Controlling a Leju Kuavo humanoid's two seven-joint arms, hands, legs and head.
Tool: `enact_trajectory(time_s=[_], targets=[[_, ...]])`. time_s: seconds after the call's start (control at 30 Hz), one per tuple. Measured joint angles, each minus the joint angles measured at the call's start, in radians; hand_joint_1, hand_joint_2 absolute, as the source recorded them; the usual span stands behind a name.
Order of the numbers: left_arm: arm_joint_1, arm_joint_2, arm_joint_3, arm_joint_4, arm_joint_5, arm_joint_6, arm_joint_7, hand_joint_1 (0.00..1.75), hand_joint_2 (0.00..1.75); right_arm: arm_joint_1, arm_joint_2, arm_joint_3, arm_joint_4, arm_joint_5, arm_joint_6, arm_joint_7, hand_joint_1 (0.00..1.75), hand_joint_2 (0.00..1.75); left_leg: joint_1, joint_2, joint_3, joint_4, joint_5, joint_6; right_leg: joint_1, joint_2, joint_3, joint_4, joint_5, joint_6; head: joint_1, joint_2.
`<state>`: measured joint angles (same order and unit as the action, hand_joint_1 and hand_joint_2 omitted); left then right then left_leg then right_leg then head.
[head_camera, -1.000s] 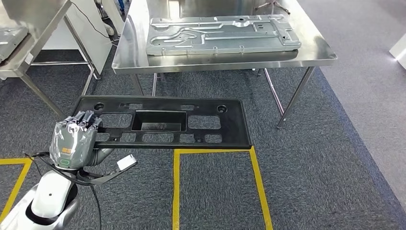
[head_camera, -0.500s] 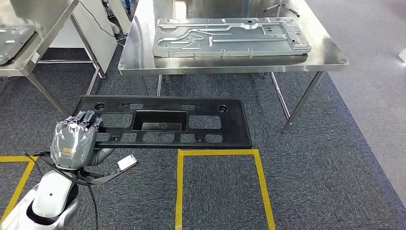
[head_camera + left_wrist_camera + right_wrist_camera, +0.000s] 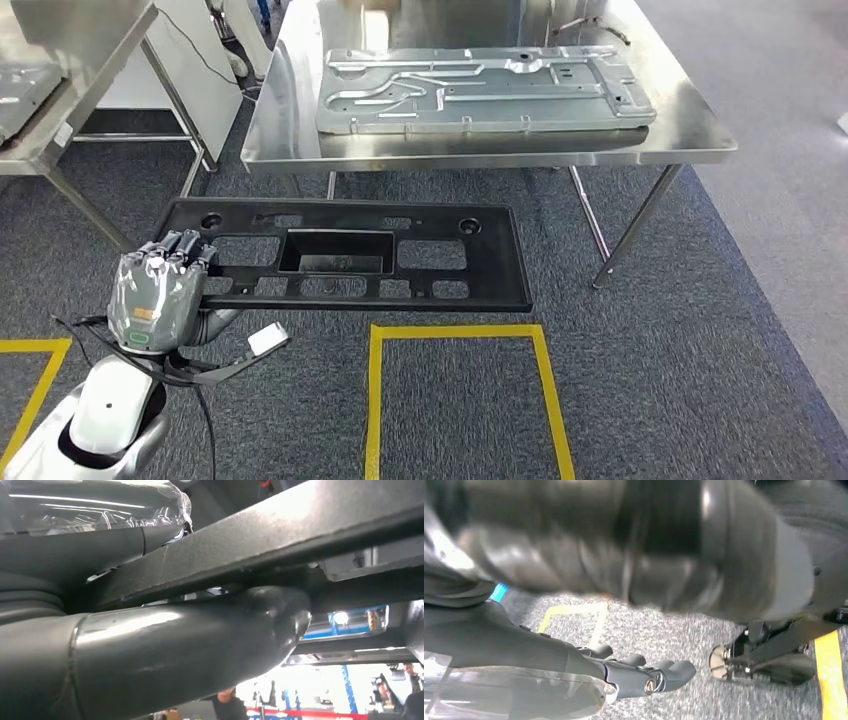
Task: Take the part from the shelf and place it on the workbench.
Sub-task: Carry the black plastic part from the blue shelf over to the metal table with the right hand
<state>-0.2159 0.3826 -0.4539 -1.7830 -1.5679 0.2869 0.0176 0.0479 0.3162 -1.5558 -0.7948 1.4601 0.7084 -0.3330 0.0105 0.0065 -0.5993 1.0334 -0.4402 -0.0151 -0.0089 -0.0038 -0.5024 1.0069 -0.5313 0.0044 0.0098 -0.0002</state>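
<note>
The left hand (image 3: 155, 295) grips the black part (image 3: 345, 253) by its end, short of the workbench (image 3: 690, 125) bearing a metal panel (image 3: 480, 88); the right hand (image 3: 644, 677) hangs with fingers loosely apart, holding nothing.

Grey carpet floor (image 3: 700, 380) with yellow tape lines (image 3: 455, 332).
A steel counter (image 3: 300, 150) stands ahead; a second steel table (image 3: 60, 110) is at left.

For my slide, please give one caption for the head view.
Left robot hand carries the black part toward the workbench holding a metal panel.
</note>
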Motion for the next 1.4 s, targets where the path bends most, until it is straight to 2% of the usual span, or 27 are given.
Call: enact_trajectory(time_s=[0.07,0.13,0.17,0.23,0.27,0.3,0.33,0.4,0.47,0.57,0.63,0.67,0.73,0.77,0.8,0.83,0.9,0.93,0.97,1.0,1.07,1.13,1.2,1.27,1.3,1.33,1.4], targets=[[0.001,0.000,0.000,0.000,0.000,0.001,0.000,1.75,0.00,0.000,0.001,0.000,0.000,-0.001,-0.002,0.000,0.00,0.00,0.001,-0.005,0.009,-0.010,-0.006,0.016,-0.002,-0.002,0.004,0.006,0.000,0.009,0.000,0.000],[-0.002,0.000,-0.001,0.000,0.000,0.001,0.000,1.75,0.00,-0.001,0.001,0.000,0.000,-0.001,-0.004,0.000,0.00,0.00,0.003,-0.008,0.027,-0.021,-0.012,0.030,-0.004,-0.001,-0.014,0.054,-0.013,0.016,0.000,0.000],[-0.004,0.000,-0.002,0.000,0.000,0.001,0.000,1.75,0.00,-0.001,0.001,0.000,0.000,-0.001,-0.004,0.000,0.00,0.00,0.003,-0.008,0.035,-0.025,-0.015,0.036,-0.005,0.000,-0.041,0.102,-0.030,0.019,0.000,0.000],[-0.007,0.000,-0.004,0.000,0.000,0.001,0.000,1.75,0.00,-0.001,0.001,0.000,0.000,-0.001,-0.004,0.000,0.00,0.00,0.000,-0.009,0.045,-0.026,-0.024,0.045,-0.005,0.000,-0.124,0.223,-0.072,0.022,0.000,0.000],[-0.007,0.000,-0.006,0.000,0.000,0.001,0.000,1.75,0.00,0.000,0.001,-0.001,0.000,0.000,-0.004,0.000,0.00,0.00,-0.002,-0.010,0.050,-0.026,-0.029,0.048,-0.004,0.000,-0.162,0.265,-0.080,0.023,0.000,0.000],[-0.006,-0.001,-0.009,0.000,0.000,0.001,0.000,1.75,0.00,0.000,0.001,-0.001,0.000,0.000,-0.005,0.000,0.00,0.00,-0.003,-0.012,0.057,-0.026,-0.035,0.049,-0.004,0.000,-0.187,0.278,-0.070,0.022,0.000,0.000],[-0.005,-0.001,-0.011,0.000,0.001,0.001,-0.001,1.75,0.00,0.001,0.001,-0.002,0.000,0.000,-0.005,0.000,0.00,0.00,-0.005,-0.014,0.067,-0.026,-0.042,0.048,-0.004,0.000,-0.194,0.256,-0.041,0.019,0.000,0.000],[-0.003,-0.002,-0.015,0.000,0.001,0.001,-0.002,1.75,0.00,0.001,0.001,-0.003,0.000,0.001,-0.007,-0.001,0.00,0.00,-0.007,-0.016,0.088,-0.027,-0.059,0.045,0.002,0.001,-0.168,0.140,0.055,0.004,0.000,0.000],[-0.003,-0.002,-0.017,0.001,0.002,0.001,-0.002,1.75,0.00,0.001,-0.001,-0.006,0.000,0.002,-0.009,-0.002,0.00,0.00,-0.009,-0.018,0.102,-0.028,-0.074,0.037,0.011,0.003,-0.142,0.049,0.096,-0.014,0.000,0.000],[-0.001,-0.002,-0.019,0.000,0.002,0.001,-0.003,1.75,0.00,0.003,-0.002,-0.008,0.000,0.005,-0.010,-0.003,0.00,0.00,-0.011,-0.020,0.112,-0.022,-0.080,0.020,0.013,0.004,-0.126,0.018,0.098,-0.029,0.000,0.000],[-0.001,-0.003,-0.020,0.000,0.002,0.002,-0.004,1.75,0.00,0.003,0.000,-0.008,0.000,0.007,-0.011,-0.003,0.00,0.00,-0.009,-0.017,0.103,0.020,-0.089,0.011,0.006,0.004,-0.100,0.003,0.095,-0.037,0.000,0.000],[-0.002,-0.003,-0.020,0.000,0.003,0.002,-0.003,1.75,0.00,0.002,0.000,-0.008,0.000,0.008,-0.011,-0.003,0.00,0.00,-0.007,-0.015,0.081,0.066,-0.103,0.006,0.003,0.004,-0.088,-0.004,0.092,-0.041,0.000,0.000],[-0.001,-0.003,-0.020,0.000,0.003,0.003,-0.003,1.75,0.00,0.001,0.001,-0.008,0.000,0.009,-0.010,-0.003,0.00,0.00,0.000,-0.014,0.007,0.187,-0.150,-0.004,0.002,0.004,-0.071,-0.007,0.081,-0.045,0.000,0.000],[0.001,-0.003,-0.020,0.000,0.003,0.003,-0.003,1.75,0.00,0.000,0.001,-0.008,0.000,0.010,-0.010,-0.003,0.00,0.00,0.004,-0.013,-0.029,0.233,-0.171,-0.010,0.001,0.004,-0.064,-0.007,0.073,-0.044,0.000,0.000],[0.003,-0.003,-0.020,0.000,0.003,0.003,-0.004,1.75,0.00,0.000,0.001,-0.008,0.001,0.010,-0.010,-0.003,0.00,0.00,0.008,-0.013,-0.054,0.250,-0.177,-0.016,-0.001,0.004,-0.055,-0.007,0.065,-0.042,0.000,0.000],[0.004,-0.003,-0.021,0.000,0.003,0.003,-0.004,1.75,0.00,0.000,0.002,-0.008,0.001,0.011,-0.010,-0.003,0.00,0.00,0.012,-0.013,-0.063,0.234,-0.160,-0.022,-0.003,0.004,-0.045,-0.006,0.056,-0.038,0.000,0.000],[0.005,-0.003,-0.021,0.000,0.003,0.004,-0.004,1.75,0.00,0.001,0.001,-0.008,0.001,0.013,-0.011,-0.003,0.00,0.00,0.021,-0.009,-0.042,0.118,-0.064,-0.032,-0.009,0.005,-0.022,-0.004,0.037,-0.026,0.000,0.000],[0.005,-0.003,-0.021,0.000,0.003,0.004,-0.004,1.75,0.00,0.001,0.001,-0.009,0.001,0.014,-0.012,-0.003,0.00,0.00,0.022,-0.006,-0.027,0.060,-0.029,-0.034,-0.010,0.005,-0.013,0.000,0.027,-0.019,0.000,0.000],[0.005,-0.003,-0.022,0.000,0.002,0.005,-0.005,1.75,0.00,0.001,0.001,-0.009,0.001,0.015,-0.013,-0.003,0.00,0.00,0.022,-0.003,-0.017,0.020,-0.007,-0.030,-0.010,0.005,-0.009,0.002,0.019,-0.011,0.000,0.000],[0.006,-0.003,-0.024,0.000,0.002,0.006,-0.005,1.75,0.00,0.000,0.000,-0.010,0.001,0.016,-0.014,-0.003,0.00,0.00,0.020,-0.002,-0.014,0.003,0.000,-0.021,-0.008,0.005,-0.006,0.005,0.013,-0.004,0.000,0.000],[0.006,-0.004,-0.028,0.000,0.001,0.008,-0.007,1.75,0.00,-0.002,0.000,-0.011,0.002,0.018,-0.016,-0.005,0.00,0.00,0.018,-0.004,-0.010,0.003,-0.003,0.001,-0.006,0.004,-0.003,0.010,0.007,0.009,0.000,0.000],[0.004,-0.005,-0.033,-0.003,0.000,0.009,-0.009,1.75,0.00,-0.004,0.000,-0.010,0.002,0.019,-0.019,-0.008,0.00,0.00,0.018,-0.007,0.001,-0.001,-0.002,0.016,-0.009,0.003,-0.014,0.042,0.001,0.016,0.000,0.000],[0.002,-0.006,-0.036,-0.004,0.000,0.010,-0.010,1.75,0.00,-0.005,0.000,-0.011,0.003,0.020,-0.022,-0.010,0.00,0.00,0.016,-0.008,0.011,-0.004,-0.009,0.028,-0.011,0.003,-0.072,0.142,-0.031,0.020,0.000,0.000],[0.001,-0.009,-0.040,-0.005,0.000,0.011,-0.013,1.75,0.00,-0.004,0.000,-0.011,0.003,0.021,-0.023,-0.012,0.00,0.00,0.010,-0.009,0.020,-0.004,-0.020,0.037,-0.011,0.003,-0.158,0.260,-0.077,0.021,0.000,0.000],[0.001,-0.011,-0.043,-0.005,0.000,0.011,-0.014,1.75,0.00,-0.004,0.000,-0.012,0.003,0.021,-0.023,-0.012,0.00,0.00,0.007,-0.011,0.026,-0.004,-0.026,0.039,-0.009,0.003,-0.189,0.290,-0.083,0.020,0.000,0.000],[0.001,-0.012,-0.046,-0.005,0.000,0.011,-0.015,1.75,0.00,-0.004,0.000,-0.012,0.003,0.023,-0.023,-0.012,0.00,0.00,0.004,-0.012,0.035,-0.004,-0.033,0.040,-0.007,0.003,-0.202,0.284,-0.066,0.016,0.000,0.000],[0.001,-0.013,-0.051,-0.006,0.000,0.011,-0.016,1.75,0.00,-0.004,-0.001,-0.012,0.004,0.024,-0.023,-0.012,0.00,0.00,-0.001,-0.014,0.056,-0.005,-0.050,0.039,0.001,0.004,-0.180,0.181,0.022,-0.001,0.000,0.000]])
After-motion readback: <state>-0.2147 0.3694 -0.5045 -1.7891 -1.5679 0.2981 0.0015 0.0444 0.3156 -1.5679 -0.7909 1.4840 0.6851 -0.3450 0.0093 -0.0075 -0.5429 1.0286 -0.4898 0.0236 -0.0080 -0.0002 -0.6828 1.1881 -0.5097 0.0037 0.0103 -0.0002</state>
